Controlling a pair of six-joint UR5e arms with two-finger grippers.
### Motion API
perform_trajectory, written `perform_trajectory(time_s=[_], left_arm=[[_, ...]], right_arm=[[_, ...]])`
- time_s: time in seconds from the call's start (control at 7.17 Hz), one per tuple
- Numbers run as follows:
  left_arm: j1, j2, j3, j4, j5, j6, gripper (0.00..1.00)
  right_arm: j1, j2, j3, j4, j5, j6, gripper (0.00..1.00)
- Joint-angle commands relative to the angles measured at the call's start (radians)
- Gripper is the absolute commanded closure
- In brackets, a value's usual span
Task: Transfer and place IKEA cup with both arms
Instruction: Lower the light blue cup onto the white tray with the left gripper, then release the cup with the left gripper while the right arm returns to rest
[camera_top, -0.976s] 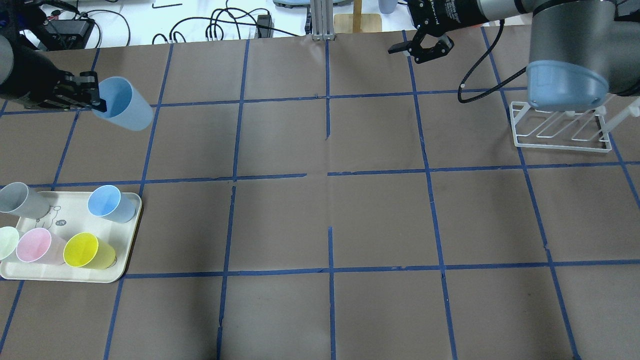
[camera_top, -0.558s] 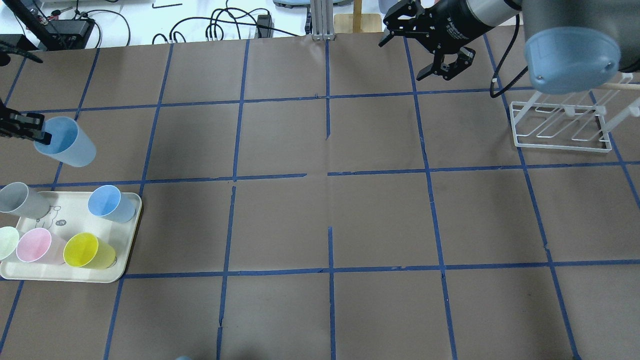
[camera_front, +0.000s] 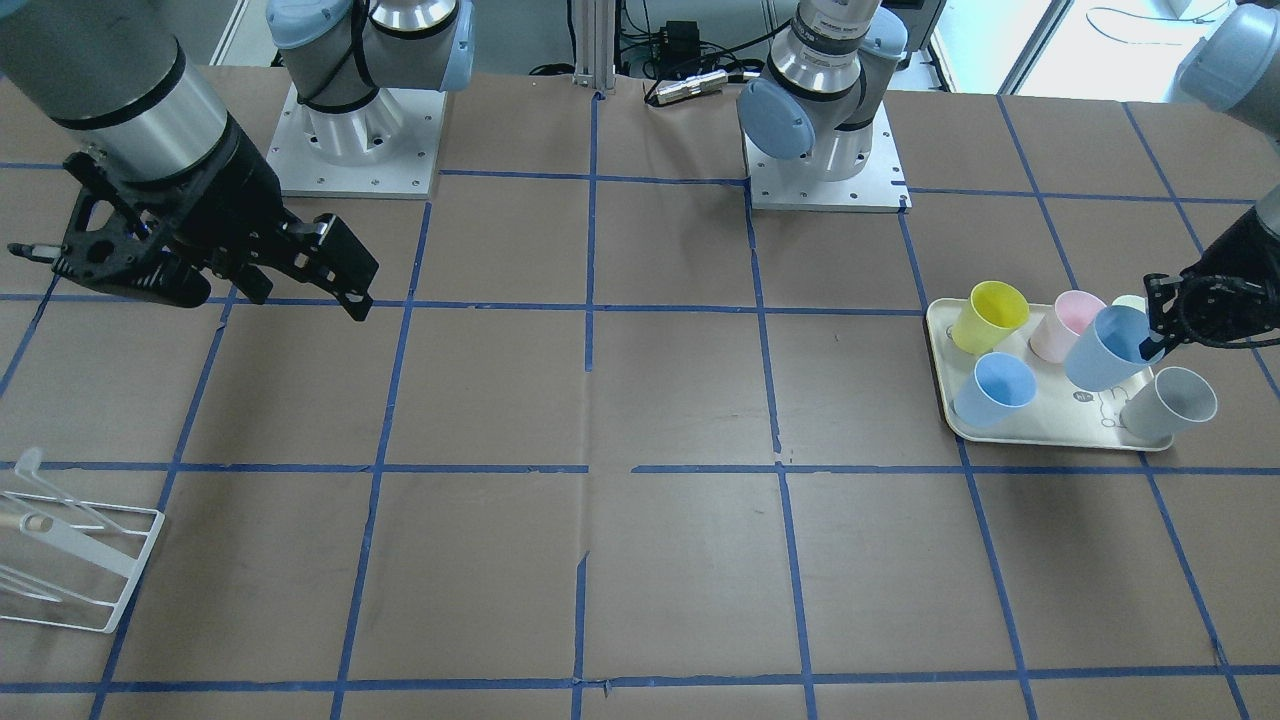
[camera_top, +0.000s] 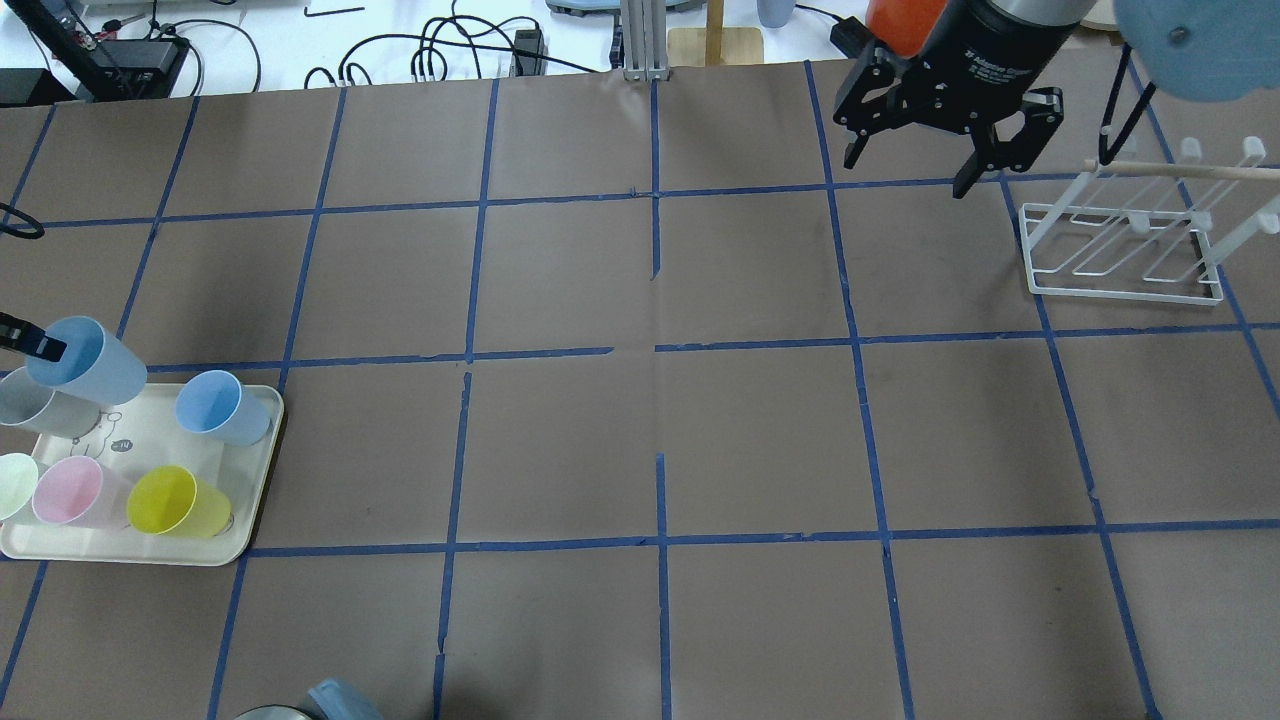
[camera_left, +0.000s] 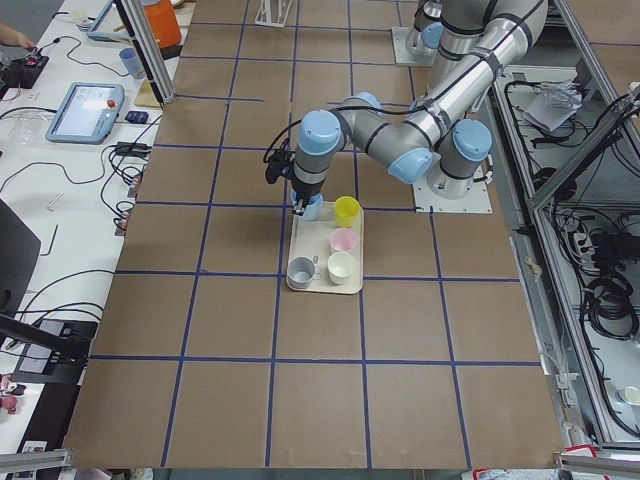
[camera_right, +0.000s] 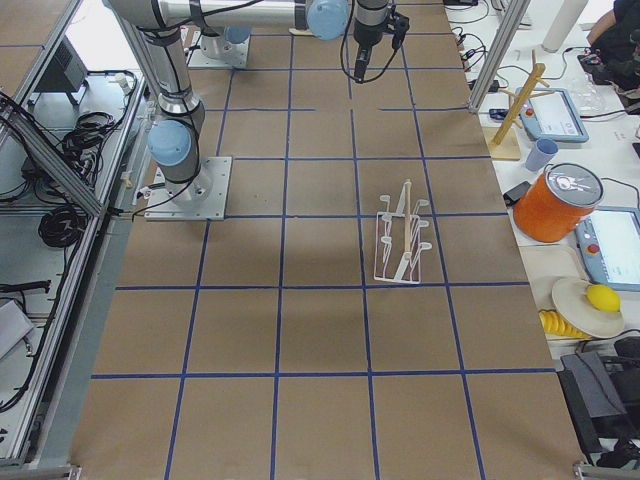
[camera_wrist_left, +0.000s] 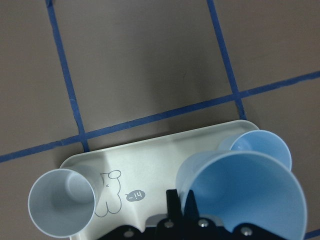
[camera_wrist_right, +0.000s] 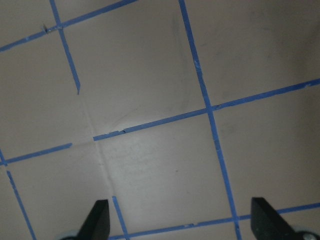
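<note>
My left gripper (camera_top: 28, 345) is shut on the rim of a light-blue IKEA cup (camera_top: 88, 362) and holds it tilted above the back corner of the cream tray (camera_top: 262, 470), between the grey cup (camera_top: 35, 408) and the other blue cup. The held cup also shows in the front view (camera_front: 1103, 350) and in the left wrist view (camera_wrist_left: 247, 197). A second blue cup (camera_top: 215, 408) stands on the tray, also in the left wrist view (camera_wrist_left: 262, 145). My right gripper (camera_top: 910, 172) is open and empty above the table's far right, near the rack; the right wrist view (camera_wrist_right: 181, 222) shows only bare table between its fingers.
The tray also holds a yellow cup (camera_top: 175, 503), a pink cup (camera_top: 68, 492) and a pale green cup (camera_top: 12, 485). A white wire rack (camera_top: 1120, 268) stands at the far right. Cables and devices lie beyond the table's far edge.
My left gripper has carried the blue cup from the far left of the table toward me, to above the tray's back corner. My right gripper has swung right and turned, still open.
</note>
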Motion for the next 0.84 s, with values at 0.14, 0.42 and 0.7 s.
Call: perform_trajectory(time_s=[0.14, 0.42, 0.7], left_arm=[[0.064, -0.129, -0.009, 0.133, -0.013, 0.052, 0.87], [0.070, -0.157, -0.045, 0.136, -0.012, 0.051, 0.60], [0.067, -0.160, -0.044, 0.135, -0.010, 0.035, 0.00]], right_arm=[[0.000, -0.055, 0.094, 0.054, -0.096, -0.079, 0.00], [-0.010, -0.090, 0.104, 0.040, -0.099, -0.143, 0.00], [-0.015, -0.098, 0.104, 0.045, -0.103, -0.146, 0.00]])
